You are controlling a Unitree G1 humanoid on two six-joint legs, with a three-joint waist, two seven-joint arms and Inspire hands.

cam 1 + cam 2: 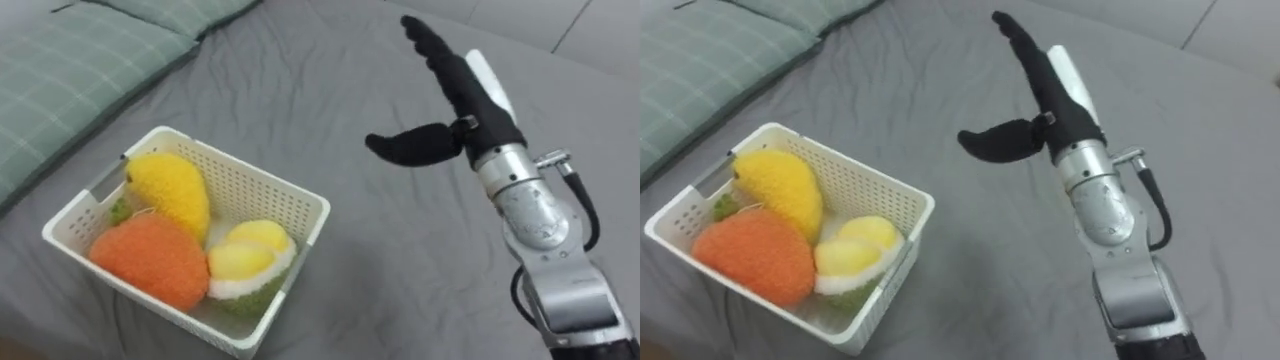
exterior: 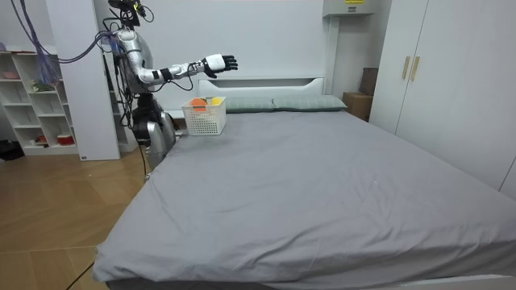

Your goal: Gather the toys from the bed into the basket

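Left eye view gives us the right hand raised over the grey bed, its fingers straight and pointing away from the robot, the thumb spread to the side, and nothing held in it. The white basket stands on the bed to the left of this hand and closer to the robot, well apart from it, so we think any next reach towards it must go left and down. We count three toys, and all three lie inside the basket: one yellow toy by the far wall, with its long axis going from the far corner towards the middle, one orange toy at the near left, and one yellow-green toy at the near right. We count one basket and two checked pillows beyond it. From the room view the robot stands at the corner of the bed by the head end, with its arm stretched out above the basket. We judge that the collecting is nearly finished.
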